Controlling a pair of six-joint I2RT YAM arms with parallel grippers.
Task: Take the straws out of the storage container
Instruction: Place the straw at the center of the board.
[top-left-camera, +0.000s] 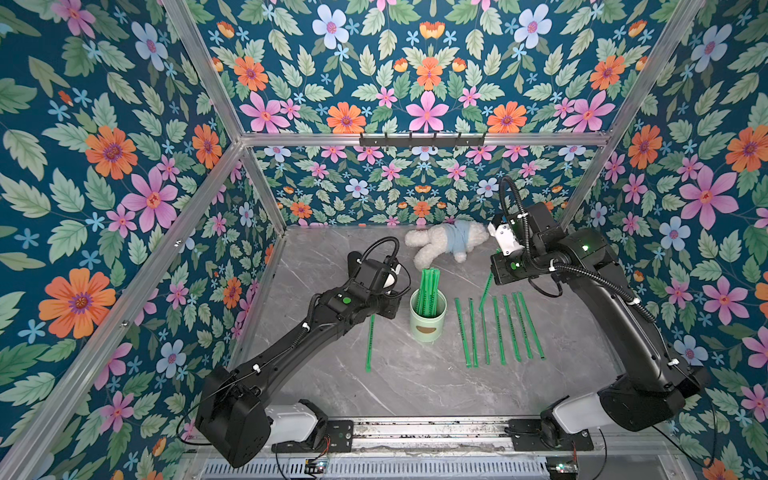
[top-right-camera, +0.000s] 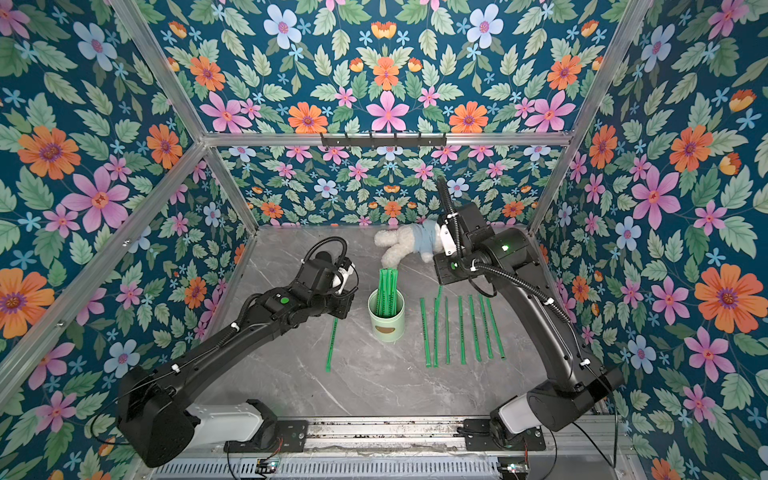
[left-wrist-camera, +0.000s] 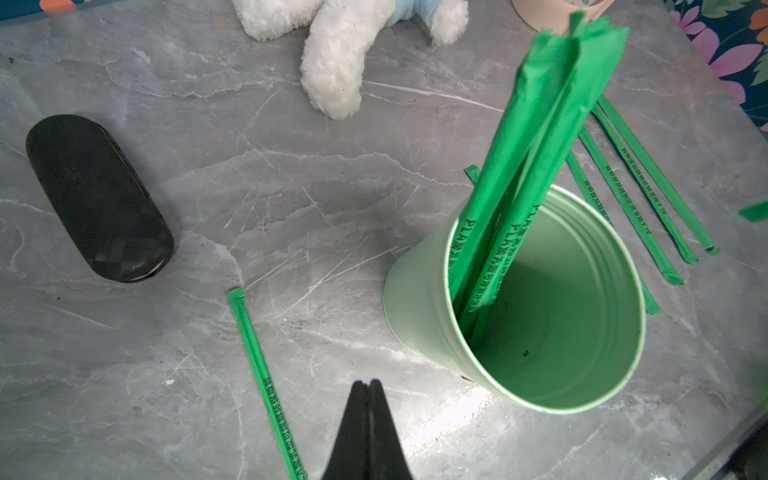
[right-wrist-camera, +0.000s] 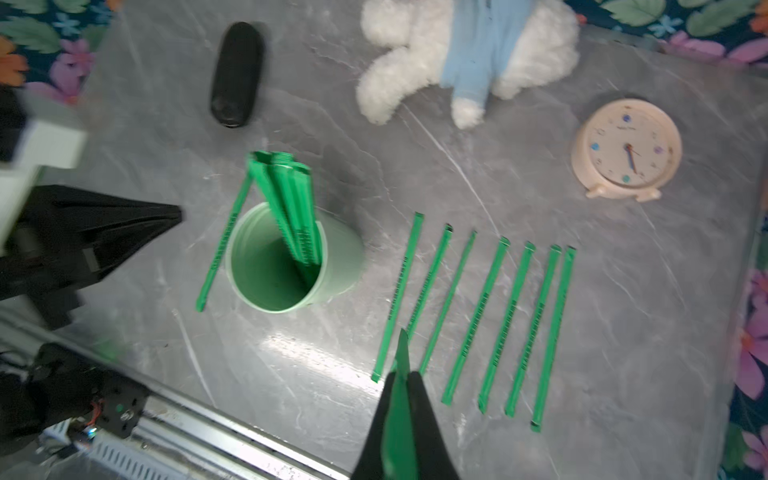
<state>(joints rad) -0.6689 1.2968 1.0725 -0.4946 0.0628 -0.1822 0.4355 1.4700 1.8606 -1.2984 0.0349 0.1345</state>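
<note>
While the pale mint-green cylindrical metal cup (top-left-camera: 428, 320) stood upright near the middle of the grey marble-patterned bench (top-left-camera: 395, 386), a small bundle of long, thin, bright green straws (top-left-camera: 428, 291) leaned inside it against the far part of its rim. They rose well above the rim, and the cup's green floor showed bare beside them. A brown oval mark (top-left-camera: 424, 330) sat on the cup's side toward the near edge.

Each straw looked like a flat-ended paper sleeve with fine dark printing along it; the letters PLA could be read in the left wrist view.

Seven more straws lay in a row (top-left-camera: 498, 330) on the bench to the right of the cup, nearly parallel and running from far to near, the two nearest the right edge just beside each other. A lone straw (top-left-camera: 370, 343) lay the same way on the cup's left side.

The right gripper (right-wrist-camera: 402, 376) had its fingers clamped on a single straw (top-left-camera: 485, 293), which hung slanted above the far ends of the row. Whether its lower tip touched them could not be told. The left gripper (left-wrist-camera: 365, 384) had its fingers pressed together with nothing between them, above the bench just left of the cup and near the lone straw.

A white plush toy in a light blue garment (top-left-camera: 440, 245) lay by the far edge, behind the cup. A round beige alarm clock (right-wrist-camera: 627, 149) sat toward the far right corner, hidden under the right arm in both top views. A black oval case (left-wrist-camera: 97, 199) lay toward the far left, partly hidden under the left arm in those views.
</note>
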